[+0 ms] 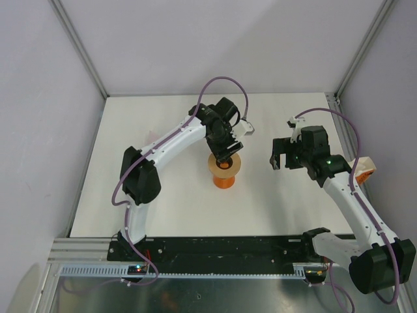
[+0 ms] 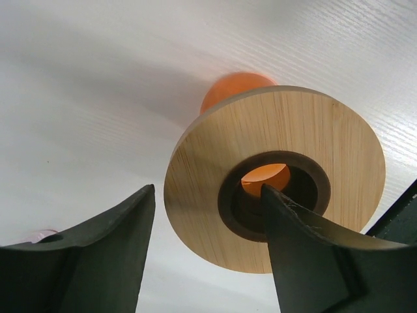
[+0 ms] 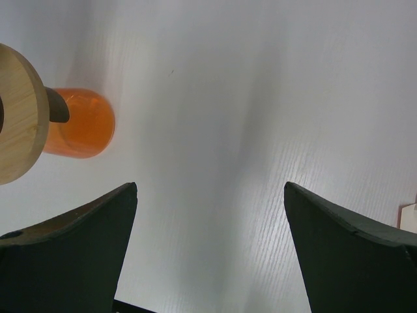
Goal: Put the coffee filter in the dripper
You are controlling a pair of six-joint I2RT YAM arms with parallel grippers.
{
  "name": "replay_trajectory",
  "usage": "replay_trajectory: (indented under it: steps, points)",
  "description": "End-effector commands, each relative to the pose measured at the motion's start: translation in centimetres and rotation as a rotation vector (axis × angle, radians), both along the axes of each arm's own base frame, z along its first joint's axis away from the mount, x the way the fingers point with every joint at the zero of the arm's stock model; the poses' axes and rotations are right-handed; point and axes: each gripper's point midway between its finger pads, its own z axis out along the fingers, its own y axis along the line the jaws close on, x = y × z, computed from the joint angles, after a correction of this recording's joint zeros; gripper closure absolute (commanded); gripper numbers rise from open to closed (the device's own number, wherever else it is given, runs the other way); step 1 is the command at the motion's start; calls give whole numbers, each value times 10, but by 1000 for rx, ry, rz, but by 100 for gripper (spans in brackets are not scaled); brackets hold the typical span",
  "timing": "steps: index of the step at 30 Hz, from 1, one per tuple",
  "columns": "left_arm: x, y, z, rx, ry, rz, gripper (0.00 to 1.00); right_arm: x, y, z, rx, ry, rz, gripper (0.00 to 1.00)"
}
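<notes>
The dripper (image 1: pixel 225 177) is a translucent orange cup with a round wooden disc (image 2: pixel 280 127) on it, in the middle of the white table. In the left wrist view the disc faces the camera, and orange shows through its dark centre hole. My left gripper (image 1: pixel 225 155) hangs over the dripper, open. Its fingers (image 2: pixel 306 254) stand apart, one overlapping the hole and the other just outside the disc's edge. My right gripper (image 1: pixel 277 160) is open to the right of the dripper (image 3: pixel 81 124), holding nothing. A pale-pink sliver (image 2: pixel 42 233) shows beside the left finger. I cannot tell whether it is the coffee filter.
A white-and-orange packet (image 1: pixel 365 168) lies at the table's right edge behind the right arm. Its pale corner (image 3: pixel 410 216) shows in the right wrist view. Grey walls close in the table at the back and sides. A metal rail (image 1: pixel 215 248) runs along the front.
</notes>
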Motion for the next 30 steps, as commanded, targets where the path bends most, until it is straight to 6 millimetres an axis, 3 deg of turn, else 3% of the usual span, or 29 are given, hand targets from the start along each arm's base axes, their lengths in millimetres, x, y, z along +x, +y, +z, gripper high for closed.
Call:
replay_trajectory:
  steps: [1,6,10,14,16,18,22,26,30]
  points:
    - [3,-9,33,-68,-59,-9,29,3,2,1,5,-14,16,1]
    - [7,-10,62,-115,-120,3,25,2,2,1,4,-12,15,1]
    - [18,-4,100,-176,-204,62,17,2,2,1,6,-16,16,1]
    - [45,18,138,-252,-296,226,16,1,1,1,6,-19,14,1]
    - [70,41,149,-294,-329,393,15,1,1,2,7,-22,12,1]
    - [97,75,149,-317,-356,609,14,1,1,2,7,-25,11,1]
    - [134,148,122,-234,-456,940,9,0,0,4,9,-30,9,1]
    - [148,201,90,-201,-473,1137,7,0,0,5,10,-39,9,1]
    - [154,234,59,-141,-463,1201,7,0,0,6,11,-41,9,1]
